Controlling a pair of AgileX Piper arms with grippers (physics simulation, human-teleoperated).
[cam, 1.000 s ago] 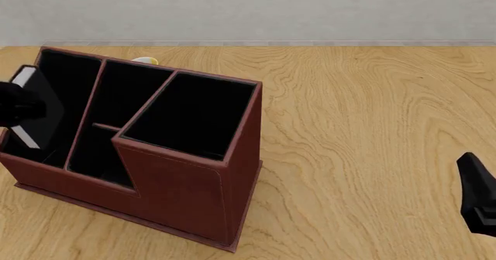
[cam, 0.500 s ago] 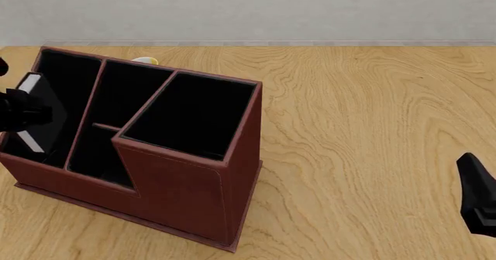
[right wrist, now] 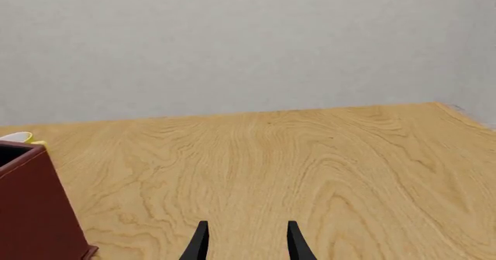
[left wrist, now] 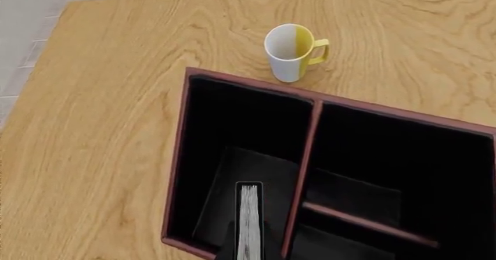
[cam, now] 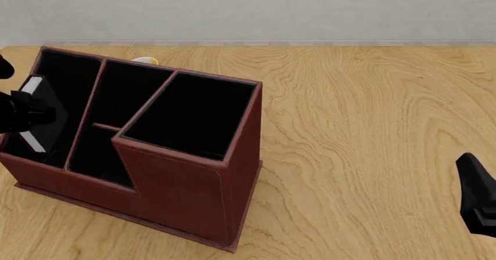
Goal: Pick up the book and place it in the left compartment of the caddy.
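Wood-grain table (cam: 364, 126) fills the scene, with a plain grey wall (right wrist: 248, 45) behind it. Landmark for this report is the caddy (cam: 178, 184), a reddish-brown organiser standing on the table with its taller square section nearest the camera.

Nearest, well to the right of the caddy at the front edge of the front view, the right gripper (right wrist: 245, 242) hangs above bare tabletop. Its two dark fingers stand apart with nothing between them.

At the caddy's low end, the left gripper (cam: 23, 112) is over the left compartment (left wrist: 240, 150), the long black-lined slot along the caddy's outer wall. It is clamped on the book (cam: 39, 112), which is held on edge. The black cover faces the caddy's middle sections and the white page edges (left wrist: 248, 219) face upward along the slot. In the left wrist view the book sits within the slot's mouth, between the outer wall and the first divider. Whether its lower edge touches the slot floor cannot be determined.

Beyond the caddy's far wall stands a white and yellow mug (left wrist: 292, 51), upright, just beside the caddy.
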